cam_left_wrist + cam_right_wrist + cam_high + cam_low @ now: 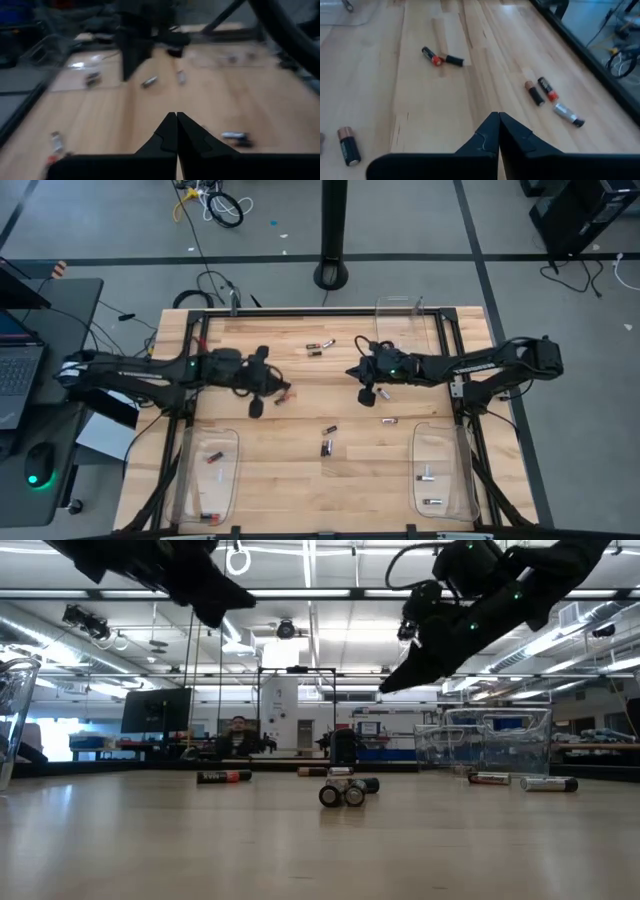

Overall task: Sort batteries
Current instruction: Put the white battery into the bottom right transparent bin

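Small batteries lie scattered on the wooden table: a group [320, 345] toward the far side, a red-and-black pair [283, 395] next to my left gripper, three [327, 438] in the middle and a silvery one [390, 421]. My left gripper [268, 392] hovers left of centre, shut and empty; its wrist view [176, 120] shows the fingertips together. My right gripper [358, 380] hovers right of centre, also shut and empty [498, 120]. In the low view both grippers hang well above the table, and batteries [345, 790] lie on their sides.
A clear tray [210, 475] at the near left and another [440, 470] at the near right each hold a few batteries. A third clear tray [400, 320] stands at the far right. A dark frame [300, 310] borders the table. A person [238, 735] sits in the room behind.
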You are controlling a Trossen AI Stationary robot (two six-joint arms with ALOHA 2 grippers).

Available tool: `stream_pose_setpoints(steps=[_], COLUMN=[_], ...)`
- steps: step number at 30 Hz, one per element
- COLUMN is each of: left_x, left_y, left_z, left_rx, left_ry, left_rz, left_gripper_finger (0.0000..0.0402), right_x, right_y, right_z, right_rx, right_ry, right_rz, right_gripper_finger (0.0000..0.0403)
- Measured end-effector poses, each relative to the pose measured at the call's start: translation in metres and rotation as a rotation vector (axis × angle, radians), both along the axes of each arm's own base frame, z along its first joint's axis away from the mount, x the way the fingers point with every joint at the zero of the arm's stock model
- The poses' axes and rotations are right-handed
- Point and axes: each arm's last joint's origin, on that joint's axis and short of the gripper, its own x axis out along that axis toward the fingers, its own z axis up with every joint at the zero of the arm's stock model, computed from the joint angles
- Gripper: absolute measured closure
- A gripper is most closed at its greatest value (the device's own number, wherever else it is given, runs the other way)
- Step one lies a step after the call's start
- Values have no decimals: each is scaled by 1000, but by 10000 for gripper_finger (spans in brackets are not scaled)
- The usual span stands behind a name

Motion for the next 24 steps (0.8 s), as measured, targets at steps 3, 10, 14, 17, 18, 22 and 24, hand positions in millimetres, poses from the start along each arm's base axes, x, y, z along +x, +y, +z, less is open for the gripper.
stream_pose_setpoints(steps=[3,10,14,17,18,22,24], left_x=[9,39,50,52,51,48,47], left_y=[10,25,33,34,34,35,35], left_z=[-9,-33,-45,-53,-55,-59,-61], left_rx=[33,34,18,-13,-23,-57,-82], left_ry=[33,13,9,54,72,136,158], left_rz=[46,19,12,32,38,110,146], left_gripper_finger=[395,394,393,393,393,392,392], right_x=[6,17,17,13,12,11,12], right_y=[0,1,1,3,4,11,15], right_z=[-6,5,5,-1,-2,-5,-4], right_rx=[27,58,98,146,157,146,142], right_ry=[27,17,24,83,99,122,112], right_rz=[-13,-26,-46,-71,-79,-108,-95], right_gripper_finger=[392,367,356,350,348,340,336])
